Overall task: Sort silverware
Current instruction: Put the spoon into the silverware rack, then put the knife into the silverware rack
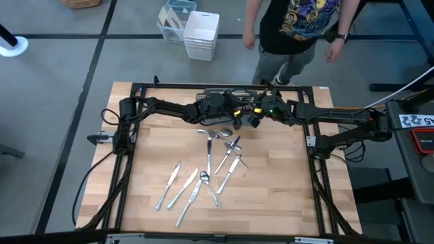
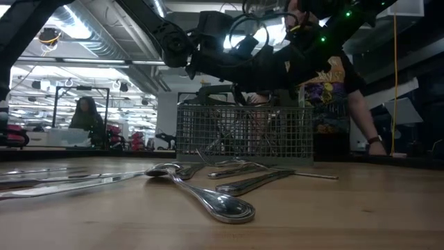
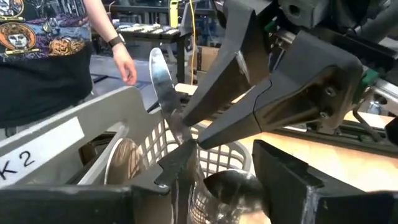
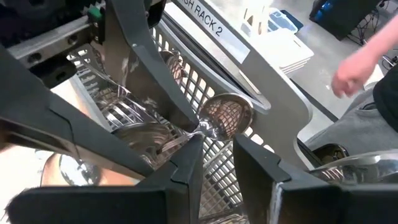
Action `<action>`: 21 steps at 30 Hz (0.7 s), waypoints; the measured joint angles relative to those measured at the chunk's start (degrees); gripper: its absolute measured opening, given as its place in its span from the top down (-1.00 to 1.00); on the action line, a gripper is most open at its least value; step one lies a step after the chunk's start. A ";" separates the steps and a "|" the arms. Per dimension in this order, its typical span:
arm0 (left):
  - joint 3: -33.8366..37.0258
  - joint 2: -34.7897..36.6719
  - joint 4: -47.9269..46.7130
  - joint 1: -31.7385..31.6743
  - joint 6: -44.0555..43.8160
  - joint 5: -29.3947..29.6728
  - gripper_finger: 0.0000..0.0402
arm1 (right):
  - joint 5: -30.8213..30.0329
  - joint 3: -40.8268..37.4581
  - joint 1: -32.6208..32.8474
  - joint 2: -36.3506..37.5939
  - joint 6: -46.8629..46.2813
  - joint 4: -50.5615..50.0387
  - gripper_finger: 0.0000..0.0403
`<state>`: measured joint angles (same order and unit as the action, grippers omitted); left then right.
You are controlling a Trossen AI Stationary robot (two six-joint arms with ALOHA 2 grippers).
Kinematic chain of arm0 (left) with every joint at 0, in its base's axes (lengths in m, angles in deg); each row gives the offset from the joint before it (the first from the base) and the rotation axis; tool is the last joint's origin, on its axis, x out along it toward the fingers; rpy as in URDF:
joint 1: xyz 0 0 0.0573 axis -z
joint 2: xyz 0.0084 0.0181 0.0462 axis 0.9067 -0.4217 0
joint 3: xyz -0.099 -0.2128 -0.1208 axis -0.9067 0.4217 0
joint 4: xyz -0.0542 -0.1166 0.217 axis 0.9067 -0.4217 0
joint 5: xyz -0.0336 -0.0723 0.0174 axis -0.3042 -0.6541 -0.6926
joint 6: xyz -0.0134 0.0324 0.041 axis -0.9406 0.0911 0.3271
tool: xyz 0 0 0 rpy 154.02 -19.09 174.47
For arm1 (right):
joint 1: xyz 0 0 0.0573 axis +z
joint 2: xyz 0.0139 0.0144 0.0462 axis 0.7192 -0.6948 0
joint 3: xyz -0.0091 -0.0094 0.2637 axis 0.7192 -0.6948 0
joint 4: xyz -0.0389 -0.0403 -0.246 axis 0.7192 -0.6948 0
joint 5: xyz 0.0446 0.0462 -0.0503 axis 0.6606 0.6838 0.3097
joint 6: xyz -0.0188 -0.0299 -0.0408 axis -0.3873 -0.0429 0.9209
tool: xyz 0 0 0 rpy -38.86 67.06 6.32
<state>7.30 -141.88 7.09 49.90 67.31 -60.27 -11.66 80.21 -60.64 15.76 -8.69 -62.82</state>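
A white label (image 4: 202, 23) on the grey caddy's rim (image 4: 273, 93) reads "SH RACK 2", its start cut off. In the left wrist view, only "K 2" shows on that label (image 3: 17, 165).

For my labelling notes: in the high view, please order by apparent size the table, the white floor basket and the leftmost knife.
Table
White basket, which sits lower, so its rank is less sure
Leftmost knife

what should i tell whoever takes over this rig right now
Left pincer: open over the mesh caddy at the table's far edge.
Right pincer: part open above the same caddy.
Done: some silverware already stands in the caddy.
Left: drop the held spoon in, then sort the loose knives, forks and spoons still lying mid-table.
A person stands just beyond the far edge.
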 joint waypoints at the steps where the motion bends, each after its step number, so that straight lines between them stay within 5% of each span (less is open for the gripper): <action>1: 0.00 0.13 -0.11 0.00 0.00 0.00 0.25 | -0.02 0.00 0.00 0.01 0.01 0.00 0.54; 14: -0.07 8.06 -5.20 0.24 -0.72 0.06 0.25 | 1.52 0.00 0.02 5.52 -0.01 -4.91 0.54; 21: -0.07 14.41 -28.45 2.33 -6.20 -3.26 0.25 | 19.84 0.00 0.07 6.45 -0.48 -9.27 0.54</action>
<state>7.23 -127.47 -21.36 52.23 61.11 -63.53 8.18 80.21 -60.58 22.20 -9.17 -72.09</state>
